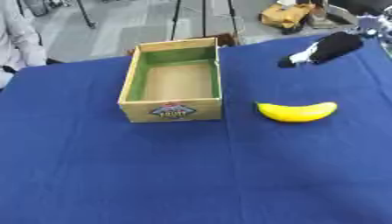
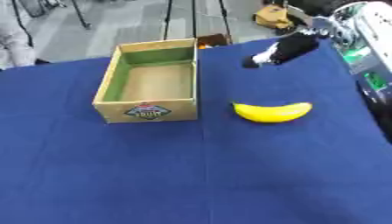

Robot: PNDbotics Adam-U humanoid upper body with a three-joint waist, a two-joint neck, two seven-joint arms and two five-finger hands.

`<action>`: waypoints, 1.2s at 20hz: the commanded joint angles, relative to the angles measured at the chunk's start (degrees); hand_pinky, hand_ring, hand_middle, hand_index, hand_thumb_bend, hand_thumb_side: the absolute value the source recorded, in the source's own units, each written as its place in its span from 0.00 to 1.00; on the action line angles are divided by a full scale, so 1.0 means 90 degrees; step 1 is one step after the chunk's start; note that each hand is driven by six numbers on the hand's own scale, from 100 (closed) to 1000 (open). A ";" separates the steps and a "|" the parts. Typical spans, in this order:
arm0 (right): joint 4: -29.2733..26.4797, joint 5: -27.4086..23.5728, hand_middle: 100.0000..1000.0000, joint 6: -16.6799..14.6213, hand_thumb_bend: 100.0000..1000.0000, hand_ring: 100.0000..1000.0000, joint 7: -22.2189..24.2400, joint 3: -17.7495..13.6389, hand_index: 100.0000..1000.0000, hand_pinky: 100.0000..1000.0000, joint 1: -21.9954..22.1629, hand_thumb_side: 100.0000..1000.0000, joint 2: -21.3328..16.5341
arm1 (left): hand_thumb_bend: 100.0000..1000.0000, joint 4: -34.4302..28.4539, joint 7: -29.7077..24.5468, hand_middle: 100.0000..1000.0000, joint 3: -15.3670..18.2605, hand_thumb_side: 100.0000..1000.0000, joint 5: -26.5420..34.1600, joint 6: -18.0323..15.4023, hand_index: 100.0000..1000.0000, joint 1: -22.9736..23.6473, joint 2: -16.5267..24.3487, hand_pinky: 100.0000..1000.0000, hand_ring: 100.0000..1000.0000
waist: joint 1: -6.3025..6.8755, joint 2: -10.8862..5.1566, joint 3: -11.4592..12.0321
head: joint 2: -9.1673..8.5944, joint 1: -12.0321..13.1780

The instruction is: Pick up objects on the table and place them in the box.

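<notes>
A yellow banana lies on the blue tablecloth, right of centre. To its left stands an open wooden box with green inner walls and a label on its front; nothing lies inside. My right hand, black with white parts, hangs over the table's far right corner, well behind the banana and apart from it. Its fingers stretch down and to the left and hold nothing. My left hand shows in neither view.
The table's far edge runs just behind the box. The grey and green thing at the right is part of my right hand. Bare blue cloth fills the whole near half of the table.
</notes>
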 commanded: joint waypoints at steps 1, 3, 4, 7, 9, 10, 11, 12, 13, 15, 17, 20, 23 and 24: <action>0.0014 -0.0261 0.96 0.0129 0.83 1.00 0.0304 -0.0023 1.00 0.84 -0.0128 0.62 -0.0226 | 0.00 -0.0128 -0.0021 0.63 -0.0001 0.88 0.0012 -0.0001 0.71 -0.0017 0.0143 0.26 0.59 | -0.0019 -0.0089 0.0000 | -0.0068 0.0009; 0.0016 -0.0417 0.97 0.0268 0.84 1.00 0.0449 -0.0025 1.00 0.85 -0.0100 0.59 -0.0252 | 0.00 -0.0128 -0.0023 0.63 -0.0001 0.88 0.0013 -0.0002 0.71 -0.0019 0.0140 0.26 0.59 | -0.0016 -0.0083 -0.0007 | -0.0078 0.0009; 0.0013 -0.0473 0.97 0.0338 0.84 1.00 0.0506 -0.0026 1.00 0.85 -0.0084 0.58 -0.0267 | 0.00 -0.0128 -0.0024 0.63 -0.0002 0.88 0.0013 -0.0002 0.71 -0.0021 0.0139 0.26 0.59 | -0.0016 -0.0081 -0.0009 | -0.0082 0.0008; 0.0025 -0.0595 0.97 0.0547 0.86 1.00 0.0696 -0.0001 1.00 0.85 -0.0010 0.49 -0.0315 | 0.00 -0.0128 -0.0023 0.63 -0.0002 0.88 0.0013 -0.0003 0.71 -0.0022 0.0133 0.26 0.59 | -0.0010 -0.0073 -0.0013 | -0.0097 0.0007; 0.0017 -0.0658 0.95 0.0703 0.86 1.00 0.0813 0.0016 1.00 0.84 0.0043 0.44 -0.0335 | 0.00 -0.0128 -0.0023 0.63 -0.0003 0.88 0.0015 -0.0004 0.71 -0.0023 0.0128 0.26 0.59 | -0.0002 -0.0066 -0.0014 | -0.0100 0.0003; 0.0002 -0.0695 0.95 0.0778 0.86 1.00 0.0860 0.0028 1.00 0.84 0.0071 0.42 -0.0342 | 0.00 -0.0128 -0.0023 0.63 -0.0004 0.88 0.0015 -0.0005 0.71 -0.0024 0.0126 0.26 0.59 | 0.0001 -0.0063 -0.0014 | -0.0103 -0.0001; -0.0015 -0.0742 0.92 0.0847 0.86 1.00 0.0901 0.0041 1.00 0.82 0.0100 0.38 -0.0347 | 0.00 -0.0128 -0.0023 0.63 -0.0005 0.88 0.0015 -0.0004 0.71 -0.0024 0.0124 0.26 0.59 | 0.0003 -0.0059 -0.0014 | -0.0106 -0.0002; -0.0036 -0.0803 0.91 0.0908 0.86 1.00 0.0932 0.0049 1.00 0.82 0.0132 0.35 -0.0347 | 0.00 -0.0128 -0.0024 0.63 -0.0007 0.88 0.0016 -0.0003 0.71 -0.0025 0.0120 0.26 0.59 | 0.0005 -0.0055 -0.0015 | -0.0110 -0.0003; -0.0058 -0.0870 0.89 0.0960 0.84 1.00 0.0948 0.0050 1.00 0.81 0.0163 0.31 -0.0347 | 0.00 -0.0128 -0.0026 0.63 -0.0008 0.88 0.0016 -0.0003 0.71 -0.0027 0.0117 0.26 0.59 | 0.0007 -0.0051 -0.0016 | -0.0116 -0.0003; -0.0089 -0.1011 0.88 0.1063 0.78 1.00 0.0940 0.0033 1.00 0.81 0.0242 0.26 -0.0359 | 0.00 -0.0128 -0.0029 0.63 -0.0009 0.88 0.0018 -0.0002 0.71 -0.0031 0.0111 0.26 0.59 | 0.0009 -0.0042 -0.0018 | -0.0126 -0.0003; -0.0101 -0.1134 0.87 0.1170 0.77 1.00 0.0888 0.0003 1.00 0.81 0.0351 0.21 -0.0367 | 0.00 -0.0128 -0.0028 0.63 -0.0008 0.88 0.0019 -0.0004 0.71 -0.0037 0.0106 0.26 0.59 | 0.0011 -0.0030 -0.0020 | -0.0132 -0.0005; -0.0079 -0.1334 0.86 0.1331 0.75 1.00 0.0784 -0.0018 1.00 0.81 0.0531 0.14 -0.0375 | 0.00 -0.0128 -0.0031 0.63 -0.0007 0.88 0.0020 -0.0001 0.71 -0.0045 0.0093 0.26 0.59 | 0.0017 -0.0010 -0.0021 | -0.0136 -0.0002; -0.0086 -0.1506 0.80 0.1479 0.73 1.00 0.0546 -0.0024 0.97 0.79 0.0669 0.12 -0.0364 | 0.00 -0.0128 -0.0030 0.63 -0.0008 0.88 0.0022 0.0001 0.71 -0.0053 0.0087 0.25 0.59 | 0.0023 0.0002 -0.0021 | -0.0143 -0.0005; -0.0100 -0.1551 0.79 0.1527 0.73 1.00 0.0424 -0.0037 0.96 0.78 0.0715 0.12 -0.0347 | 0.00 -0.0128 -0.0032 0.63 -0.0009 0.88 0.0022 0.0002 0.71 -0.0056 0.0083 0.25 0.59 | 0.0026 0.0007 -0.0023 | -0.0148 -0.0008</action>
